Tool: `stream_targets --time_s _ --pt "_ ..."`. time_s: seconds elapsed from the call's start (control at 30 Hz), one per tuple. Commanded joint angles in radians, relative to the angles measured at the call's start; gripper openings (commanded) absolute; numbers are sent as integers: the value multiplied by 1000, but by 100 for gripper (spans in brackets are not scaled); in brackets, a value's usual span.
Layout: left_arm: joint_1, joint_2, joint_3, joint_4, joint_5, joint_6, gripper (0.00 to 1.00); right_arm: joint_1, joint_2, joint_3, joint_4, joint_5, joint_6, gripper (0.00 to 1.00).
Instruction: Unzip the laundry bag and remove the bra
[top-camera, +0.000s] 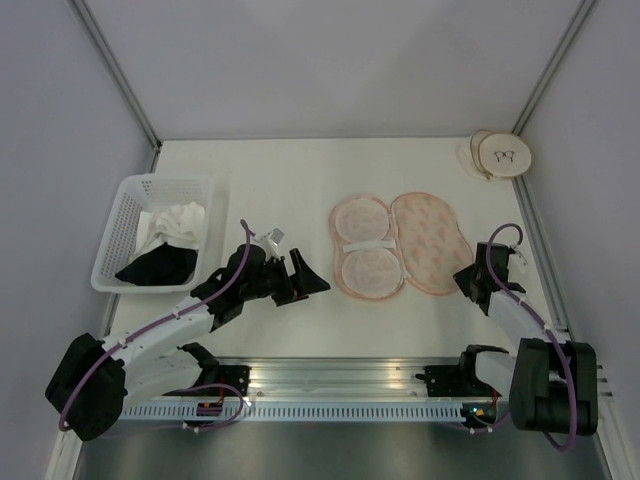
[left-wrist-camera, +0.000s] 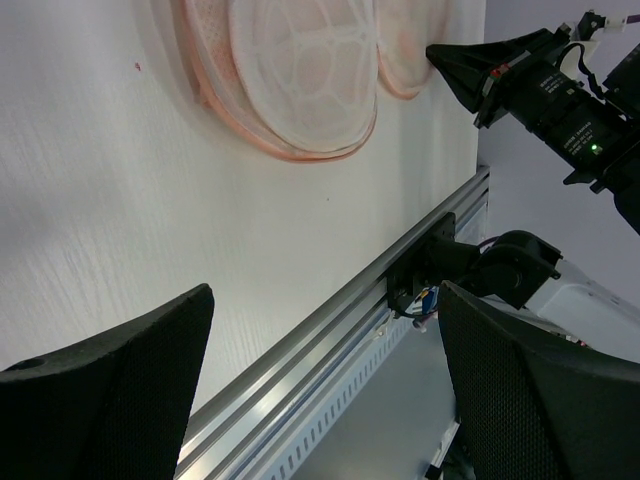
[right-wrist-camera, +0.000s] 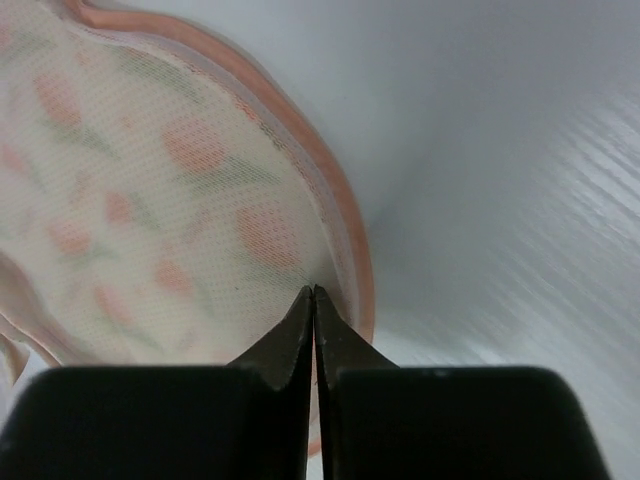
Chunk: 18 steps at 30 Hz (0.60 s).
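On the white table (top-camera: 280, 180), walled by pale panels (top-camera: 330, 60), the laundry bag (top-camera: 400, 245) is laid open mid-surface. The left gripper (left-wrist-camera: 325, 292) is held spread beside it; the right gripper (right-wrist-camera: 314, 300) is pressed together at its pink edge.

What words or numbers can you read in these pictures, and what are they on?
None: no word, number or brand can be read in any view.
Round pale pouch at the far right corner: one small dark mark, too small to read, and it looks more like a little drawing than letters.
Laundry bag: only pink prints, no letters.
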Motion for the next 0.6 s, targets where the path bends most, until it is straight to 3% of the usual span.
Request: stream_targets --time_s 0.0,0.23,0.27,0.3,0.37,0.57 --pt "-4 -17 -8 23 -19 -11 95 -2 69 -20 6 -60 -29 2" --pt "-4 -23 -12 21 -24 -14 95 0 -20 29 7 -137 -121 1" --pt "-4 -23 -14 21 -25 -14 94 -2 -73 56 -12 -123 -147 10" --pt "-4 -25 -14 21 -25 -14 94 -2 -95 76 -70 -108 -161 31" --pt "-4 -23 -12 21 -27 -19 94 -2 -139 130 -125 -45 -195 45" --pt "-4 -29 -12 23 -25 -25 94 0 -172 185 -233 62 -207 48"
